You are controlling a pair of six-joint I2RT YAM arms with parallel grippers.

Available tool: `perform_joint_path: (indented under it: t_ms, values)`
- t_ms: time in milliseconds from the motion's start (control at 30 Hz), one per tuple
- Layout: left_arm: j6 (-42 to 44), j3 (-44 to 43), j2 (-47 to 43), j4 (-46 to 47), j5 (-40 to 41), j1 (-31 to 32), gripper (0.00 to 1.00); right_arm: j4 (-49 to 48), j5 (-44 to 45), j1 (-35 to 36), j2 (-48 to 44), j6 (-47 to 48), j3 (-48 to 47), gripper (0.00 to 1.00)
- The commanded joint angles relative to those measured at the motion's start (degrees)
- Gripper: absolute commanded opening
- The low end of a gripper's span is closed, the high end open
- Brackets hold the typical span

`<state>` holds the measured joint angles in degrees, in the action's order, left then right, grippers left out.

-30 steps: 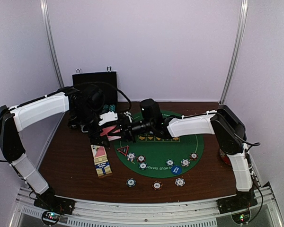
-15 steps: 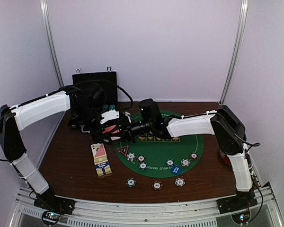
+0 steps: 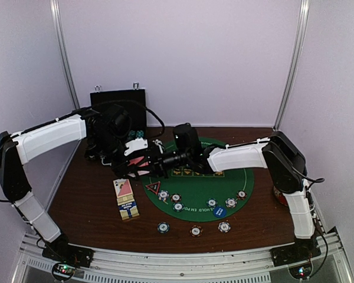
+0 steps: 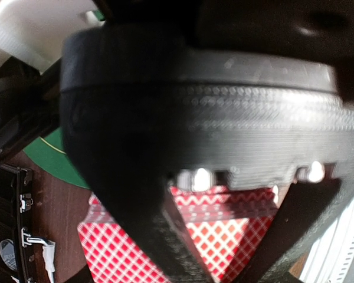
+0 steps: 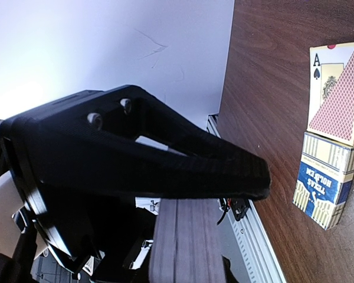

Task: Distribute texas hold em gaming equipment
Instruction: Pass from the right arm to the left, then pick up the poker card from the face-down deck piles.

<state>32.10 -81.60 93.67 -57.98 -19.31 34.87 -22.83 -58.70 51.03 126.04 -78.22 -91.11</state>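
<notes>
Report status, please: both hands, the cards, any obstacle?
Right hand shut on card deck. Left hand shut at the deck's pink backs, grip unclear. Both hands meet beside green mat, left edge. Card boxes lie nearer, apart.

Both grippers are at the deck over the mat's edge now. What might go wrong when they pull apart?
1. The left gripper is shut on the deck that the right gripper holds. How many cards it pinches is hidden, so it may take several.
2. A pull might drag the whole deck loose and spill cards over the chips on the mat below.
</notes>
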Motion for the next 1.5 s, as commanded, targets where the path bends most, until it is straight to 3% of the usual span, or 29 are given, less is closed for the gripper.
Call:
perform_joint_path:
  t_ms: [0,167,300,600,1467]
  values:
    - [1.19,0.94,-1.66,-0.04,0.55,0.02,0.42,-3.04,-0.20,0.13,-1.80,0.61,-0.51,0.17]
    - [1.38,0.59,-1.91,-0.12,0.34,0.09,0.41,3.58,1.11,-0.13,-1.84,4.03,-2.18,0.44]
    - [1.65,0.57,-1.91,-0.64,-0.53,0.18,0.39,8.08,2.16,-0.22,-1.43,6.27,-4.20,0.53]
    - [1.94,0.92,-2.93,-1.21,-0.57,0.20,0.38,15.27,4.00,-0.72,-0.32,8.66,-5.79,0.52]
    - [1.92,3.19,-4.09,-1.17,2.80,0.19,0.34,17.18,5.15,-2.60,-8.54,11.09,1.19,0.35]
